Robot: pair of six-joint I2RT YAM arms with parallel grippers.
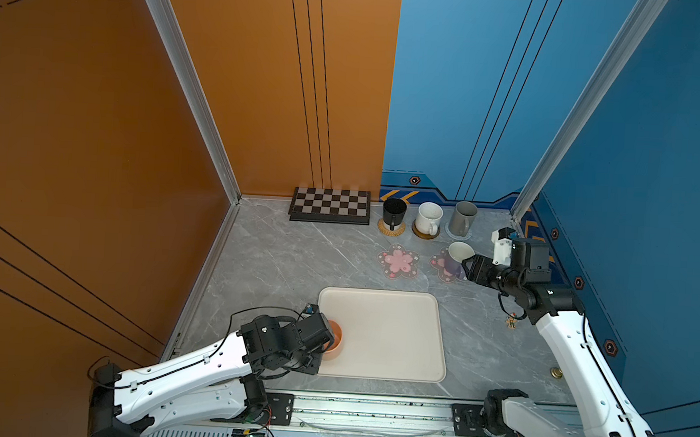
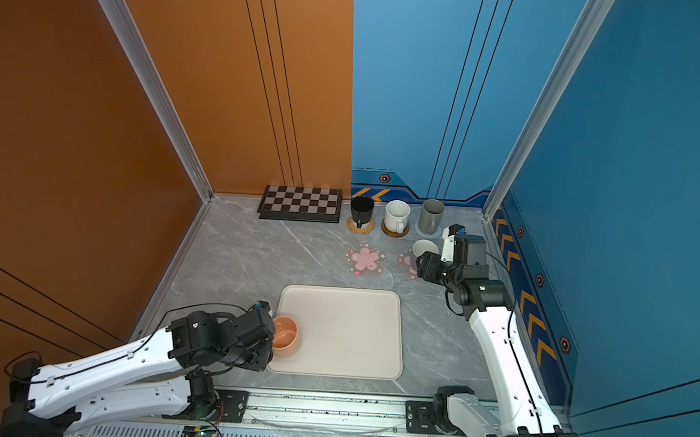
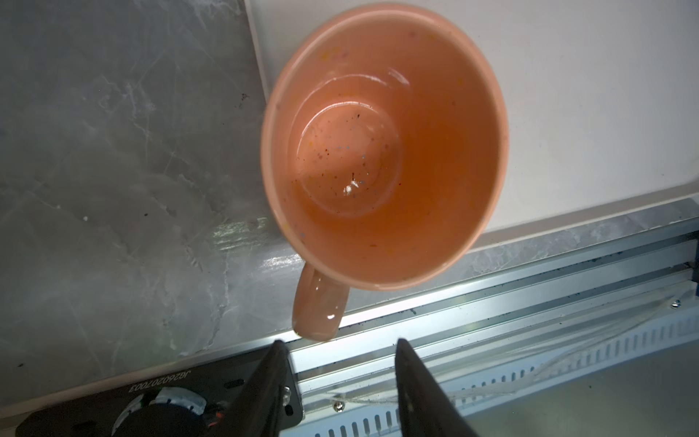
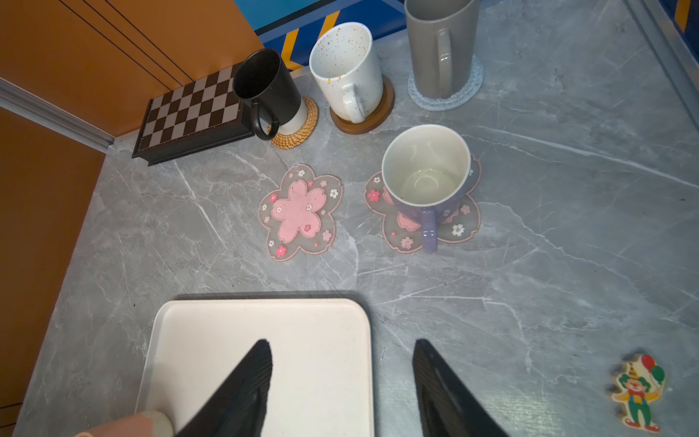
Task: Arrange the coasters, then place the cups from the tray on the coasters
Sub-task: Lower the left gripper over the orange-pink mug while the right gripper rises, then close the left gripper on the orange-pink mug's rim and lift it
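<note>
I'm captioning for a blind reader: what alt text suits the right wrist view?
Four mugs stand on coasters on a grey table: black mug, speckled white mug and grey mug in a row by the wall, lavender mug nearer, beside a bare pink flower coaster. The right gripper's open fingers show in front of a cream tray.

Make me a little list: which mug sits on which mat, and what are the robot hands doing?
Black mug: on round tan rattan coaster
White speckled mug: on round dark brown wooden coaster
Tall grey mug: on round grey-blue woven coaster
Lavender mug: on one pink cherry-blossom coaster
Second pink cherry-blossom coaster: bare
Peach-orange mug: alone on cream rectangular tray
Left gripper: open, near that mug's handle
Right gripper: open, holding nothing
</note>
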